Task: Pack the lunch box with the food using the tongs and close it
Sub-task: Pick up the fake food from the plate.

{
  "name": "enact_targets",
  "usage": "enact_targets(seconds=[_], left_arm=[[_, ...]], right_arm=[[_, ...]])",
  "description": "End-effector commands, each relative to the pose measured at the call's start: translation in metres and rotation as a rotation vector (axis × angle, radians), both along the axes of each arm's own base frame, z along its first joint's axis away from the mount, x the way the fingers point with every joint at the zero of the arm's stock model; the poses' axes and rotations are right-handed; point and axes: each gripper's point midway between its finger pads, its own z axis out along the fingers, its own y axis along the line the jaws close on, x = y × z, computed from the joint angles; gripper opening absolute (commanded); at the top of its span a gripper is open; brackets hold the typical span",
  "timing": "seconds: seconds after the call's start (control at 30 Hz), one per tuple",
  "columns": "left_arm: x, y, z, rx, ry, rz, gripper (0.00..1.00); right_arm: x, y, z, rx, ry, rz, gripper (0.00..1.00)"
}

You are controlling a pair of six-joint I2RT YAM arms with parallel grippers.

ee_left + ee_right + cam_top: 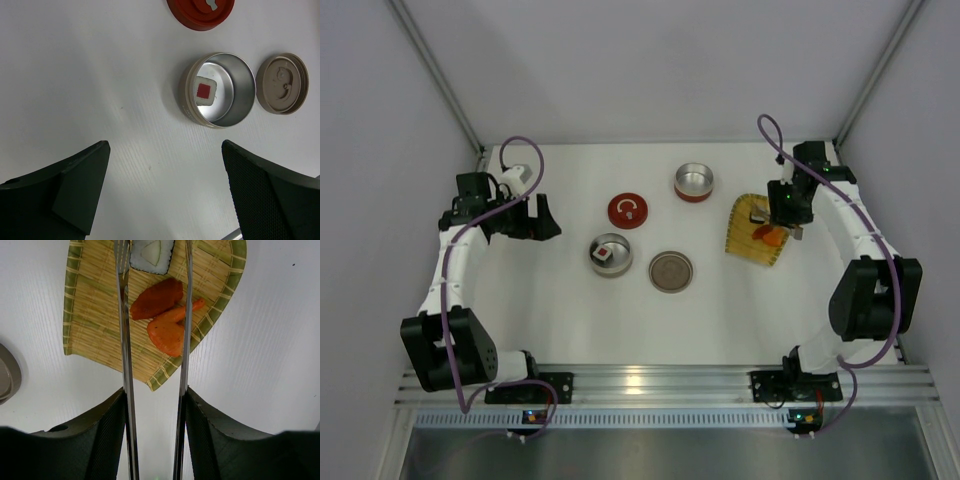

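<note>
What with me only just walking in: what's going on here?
The right gripper holds the tongs, arms spread over the orange piece and reddish piece on the woven mat. One white-and-red piece already sits in an open tin. The left gripper hangs open above the table, holding nothing.

Shows a straw-yellow woven mat (95, 315) edged in green, with an orange piece (167, 333), a reddish piece (156, 299) and a white piece (152, 254) rimmed black. Shows silver-grey tongs (125, 340), a red lid (628, 211), a beige lid (281, 83) and a silver tin (239, 75).
</note>
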Motion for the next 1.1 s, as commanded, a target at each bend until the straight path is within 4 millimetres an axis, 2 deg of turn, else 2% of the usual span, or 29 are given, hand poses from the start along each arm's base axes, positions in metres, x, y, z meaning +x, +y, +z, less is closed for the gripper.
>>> enact_targets(seconds=[0.0, 0.23, 0.57, 0.67, 0.83, 0.9, 1.0, 1.07], left_arm=[[0.005, -0.002, 0.001, -0.02, -0.03, -0.011, 0.98], [0.002, -0.002, -0.004, -0.019, -0.023, -0.01, 0.98], [0.003, -0.003, -0.004, -0.024, -0.021, -0.009, 0.98], [0.003, -0.003, -0.005, -0.024, -0.022, -0.012, 0.98], [0.002, -0.002, -0.004, -0.015, -0.027, -0.014, 0.98], [0.002, -0.001, -0.002, -0.011, -0.031, -0.011, 0.98], [-0.001, -0.001, 0.001, -0.003, -0.037, -0.019, 0.98], [-0.002, -0.001, 0.001, 0.002, -0.037, -0.02, 0.98]], right_arm=[[0.022, 0.002, 0.017, 0.028, -0.091, -0.02, 0.46], [0.026, 0.005, 0.011, 0.054, -0.074, -0.057, 0.44], [0.028, 0.005, 0.012, 0.054, -0.078, -0.062, 0.41], [0.028, 0.005, 0.015, 0.057, -0.085, -0.054, 0.36], [0.027, 0.01, 0.026, 0.076, -0.102, -0.013, 0.18], [0.028, 0.014, 0.035, 0.074, -0.121, 0.055, 0.09], [0.024, 0.029, 0.056, 0.118, -0.161, 0.173, 0.01], [0.016, 0.056, 0.073, 0.158, -0.194, 0.312, 0.0]])
